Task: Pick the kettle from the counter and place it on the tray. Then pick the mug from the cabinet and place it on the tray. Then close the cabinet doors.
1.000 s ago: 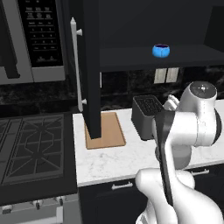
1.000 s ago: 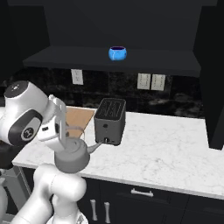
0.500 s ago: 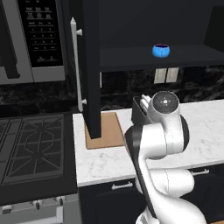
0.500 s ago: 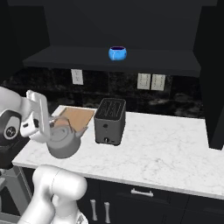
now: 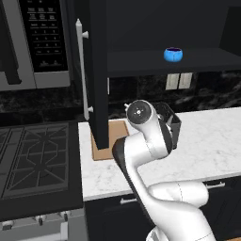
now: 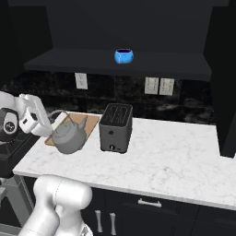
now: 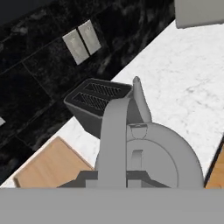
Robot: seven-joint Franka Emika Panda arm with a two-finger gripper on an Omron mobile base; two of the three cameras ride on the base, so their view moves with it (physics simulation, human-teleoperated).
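Observation:
The grey kettle (image 6: 69,137) hangs tilted over the near right part of the tan tray (image 6: 84,122). My gripper (image 6: 49,120) is shut on its arched handle (image 7: 114,133). In the hand view the kettle's round body (image 7: 159,155) lies just below the hand, with the tray (image 7: 46,167) to its lower left. The tray (image 5: 107,141) lies on the white counter (image 6: 175,154), partly behind the open left cabinet door (image 5: 96,70). The blue mug (image 6: 123,56) stands on the dark cabinet shelf (image 6: 83,62); the left base view has the mug (image 5: 173,54) too.
A black toaster (image 6: 115,126) stands just right of the tray and close to the kettle. The microwave (image 5: 40,42) and stovetop (image 5: 33,155) are to the left. The right cabinet door (image 6: 226,78) stands open. Wall outlets (image 7: 82,41) sit behind the toaster.
The arm has swung left, carrying the kettle from in front of the toaster over to the tray's edge. The mug and doors have not moved.

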